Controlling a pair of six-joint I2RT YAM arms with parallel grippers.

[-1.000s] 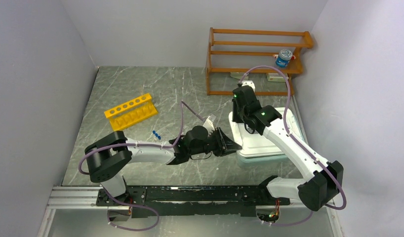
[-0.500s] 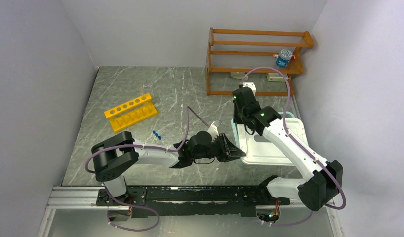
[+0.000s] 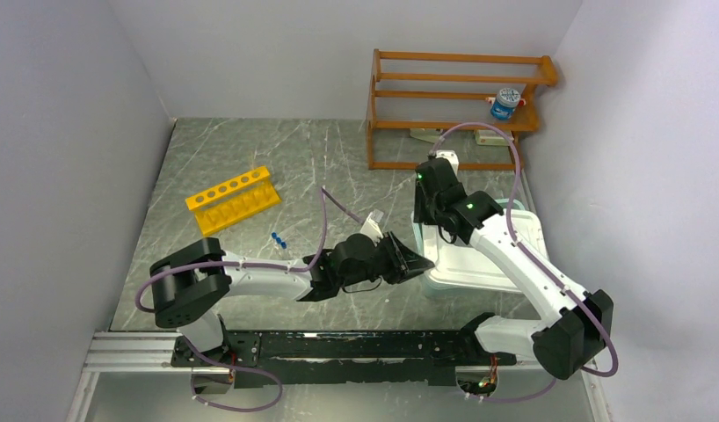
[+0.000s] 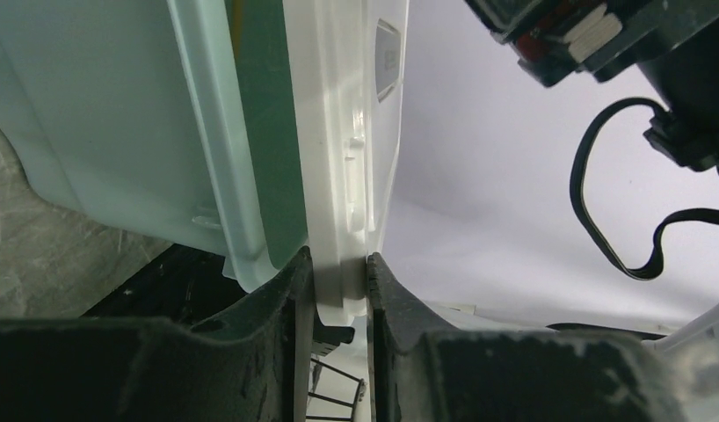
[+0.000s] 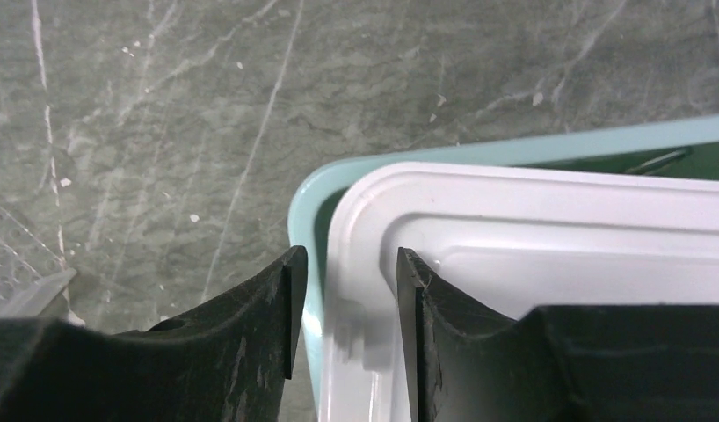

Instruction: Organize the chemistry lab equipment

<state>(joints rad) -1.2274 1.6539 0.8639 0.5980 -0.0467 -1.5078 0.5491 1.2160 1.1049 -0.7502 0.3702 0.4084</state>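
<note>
Left gripper (image 4: 338, 264) is clamping the near-left edge of the white lid (image 3: 453, 264): both fingers are pressing flat on the rim, with only the plastic's thickness between them. On the left wrist camera a gap is showing between the lid and the teal tub (image 5: 532, 141), so that side is riding clear of the tub wall. Right gripper (image 5: 349, 257) is straddling the far-left lid corner at a narrow opening. A sliver of teal is showing beside one finger, so it is not actually pinching. Against one second ago, the lid is no longer sitting square on the tub; it is lying shifted toward the right and near side, exposing the teal rim at the far-left corner. Against half a second ago, the left arm is sitting slightly farther from the near edge. The yellow rack (image 3: 232, 199) and the small blue-capped tubes (image 3: 279, 238) are lying unmoved on the table (image 3: 250, 149), behind the left arm and well apart from the tub.
</note>
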